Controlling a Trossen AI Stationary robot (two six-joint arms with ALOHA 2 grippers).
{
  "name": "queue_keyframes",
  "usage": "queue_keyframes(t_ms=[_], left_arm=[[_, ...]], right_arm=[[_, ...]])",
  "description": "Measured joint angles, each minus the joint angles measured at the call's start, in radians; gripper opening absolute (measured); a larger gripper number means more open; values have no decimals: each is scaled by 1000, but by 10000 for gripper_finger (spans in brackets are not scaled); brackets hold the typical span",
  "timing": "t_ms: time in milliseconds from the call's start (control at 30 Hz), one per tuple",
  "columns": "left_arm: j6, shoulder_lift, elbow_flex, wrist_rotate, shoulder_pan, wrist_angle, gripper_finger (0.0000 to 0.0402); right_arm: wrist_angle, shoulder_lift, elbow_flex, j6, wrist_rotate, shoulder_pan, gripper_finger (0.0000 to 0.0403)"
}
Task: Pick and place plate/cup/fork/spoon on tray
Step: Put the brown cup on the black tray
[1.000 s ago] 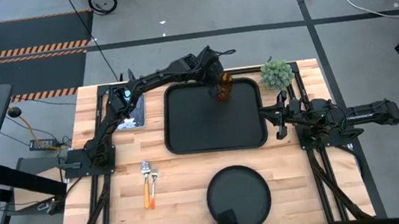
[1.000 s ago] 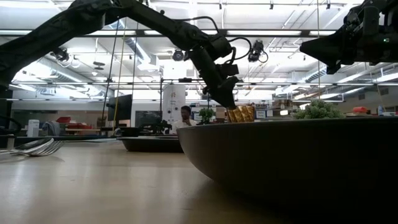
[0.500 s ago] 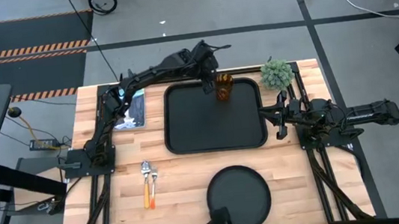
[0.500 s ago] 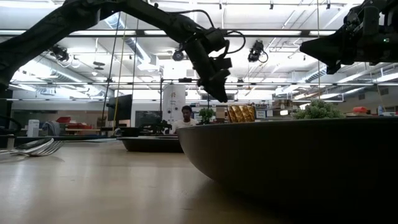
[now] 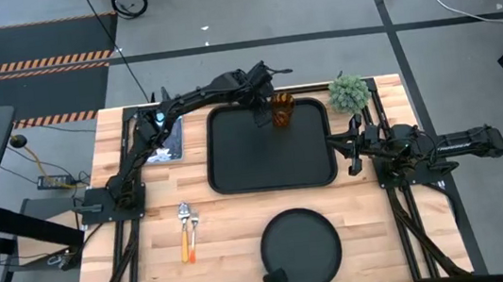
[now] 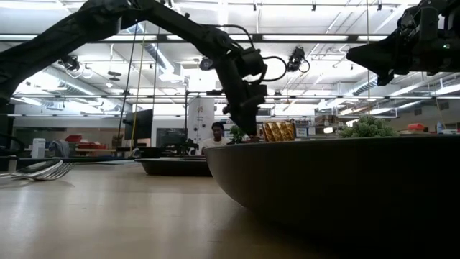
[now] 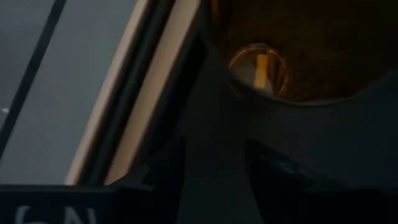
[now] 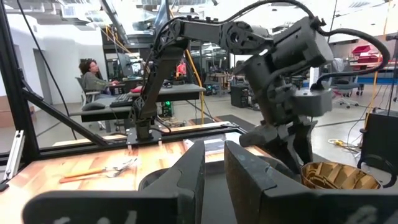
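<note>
On the wooden table [image 5: 241, 218], the left gripper [image 5: 260, 108] hovers with fingers spread just beside the upright cup [image 5: 284, 111], near the middle of the tray's [image 5: 271, 148] far edge. Fork [image 5: 192, 228] and spoon [image 5: 185, 232] lie side by side, heads toward the tray. The plate [image 5: 300, 245] sits nearer. The right gripper [image 5: 352, 148] waits nearly closed by the tray's edge.
</note>
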Motion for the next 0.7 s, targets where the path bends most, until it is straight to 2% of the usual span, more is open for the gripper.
queue_keyframes(t_ms=[300, 567, 700], left_arm=[[-1, 42, 0, -62, -64, 93, 172], [33, 47, 0, -62, -97, 163, 172], [76, 47, 0, -25, -107, 161, 172]], right_arm=[[5, 0, 0, 0, 0, 0, 68], [4, 0, 0, 0, 0, 0, 68], [4, 0, 0, 0, 0, 0, 68]])
